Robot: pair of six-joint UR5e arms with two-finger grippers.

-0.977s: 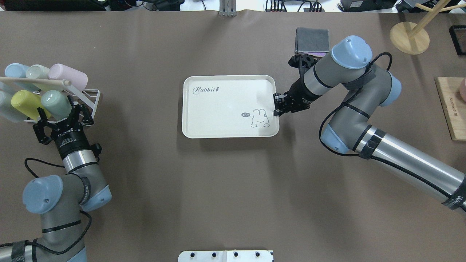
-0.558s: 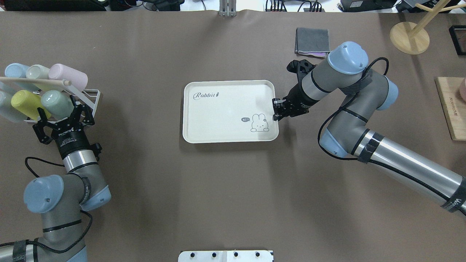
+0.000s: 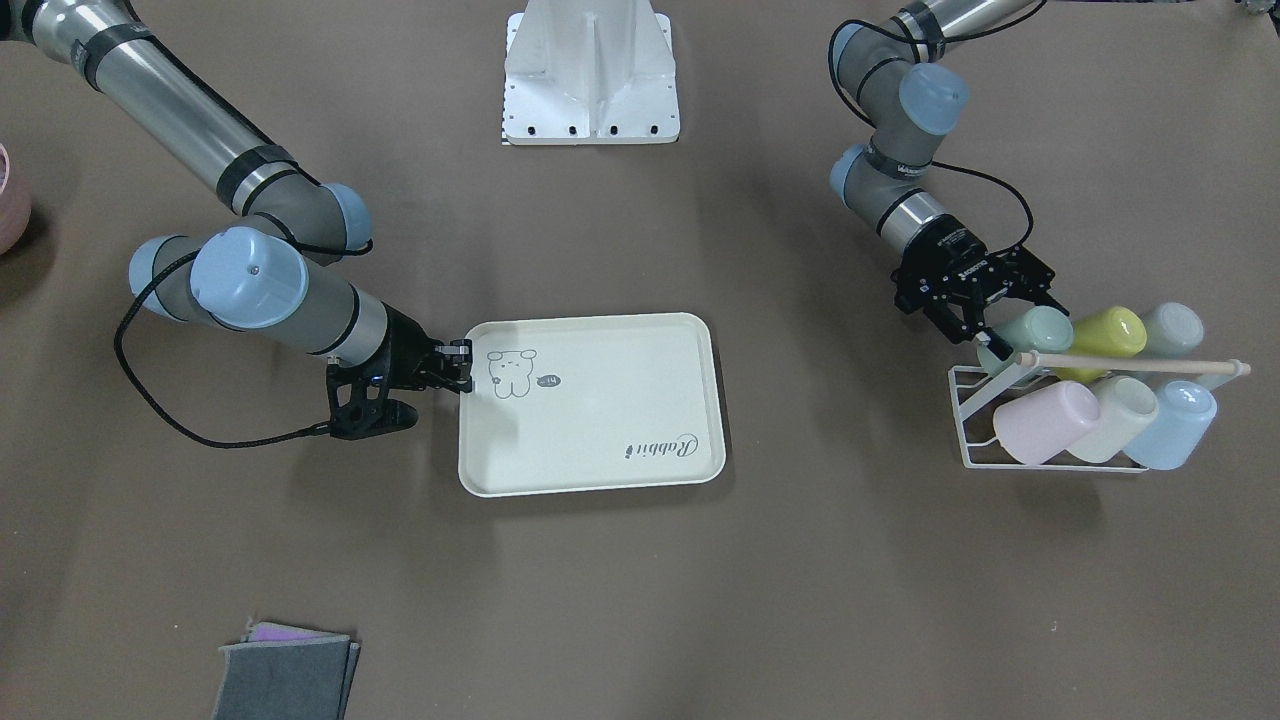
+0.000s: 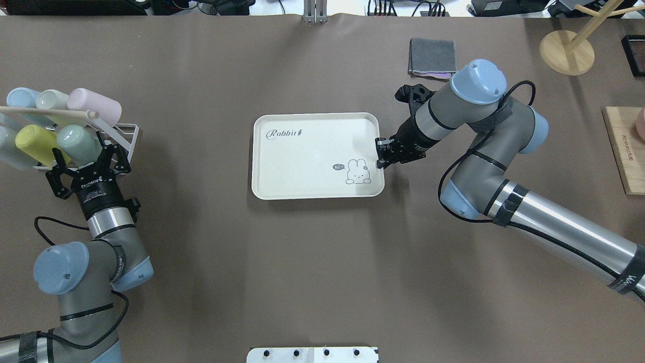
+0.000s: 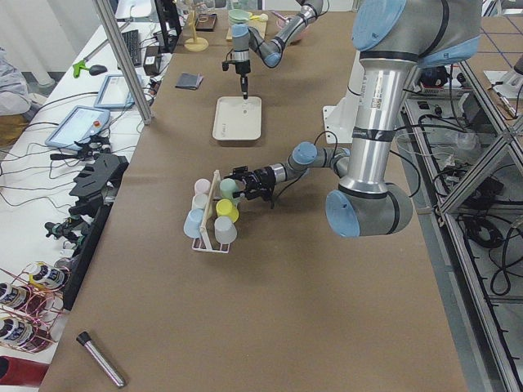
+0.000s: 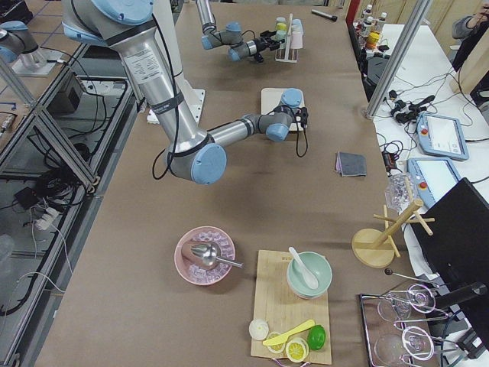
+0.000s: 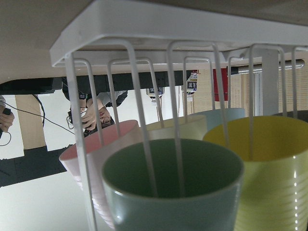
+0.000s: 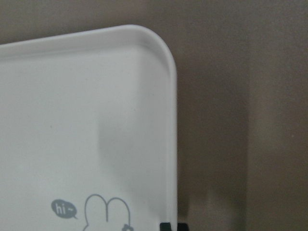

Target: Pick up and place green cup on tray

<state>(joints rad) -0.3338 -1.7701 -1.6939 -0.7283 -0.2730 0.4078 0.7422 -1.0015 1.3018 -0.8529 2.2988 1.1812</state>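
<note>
The green cup (image 4: 78, 143) hangs upside down, tilted, in the white wire rack (image 4: 127, 132); it also shows in the front view (image 3: 1035, 333) and fills the left wrist view (image 7: 173, 187) behind the rack wires. My left gripper (image 4: 83, 159) is open and empty, jaws spread on both sides of the cup's body. The cream tray (image 4: 312, 156) with the "Rabbit" script lies mid-table. My right gripper (image 4: 379, 151) is shut on the tray's right rim beside the drawing; the rim shows in the right wrist view (image 8: 171, 120).
The rack also holds a yellow-green cup (image 4: 33, 143), a pink cup (image 4: 95, 106), a pale cream-mint cup (image 4: 53, 100) and others under a wooden rod. A grey cloth (image 4: 432, 56) lies behind the tray. A wooden stand (image 4: 567, 50) and cutting board (image 4: 625, 151) stand far right.
My right gripper has pulled the tray a little toward the robot's side of the table, then nearly stopped. My left gripper has stayed open around the green cup's body.
</note>
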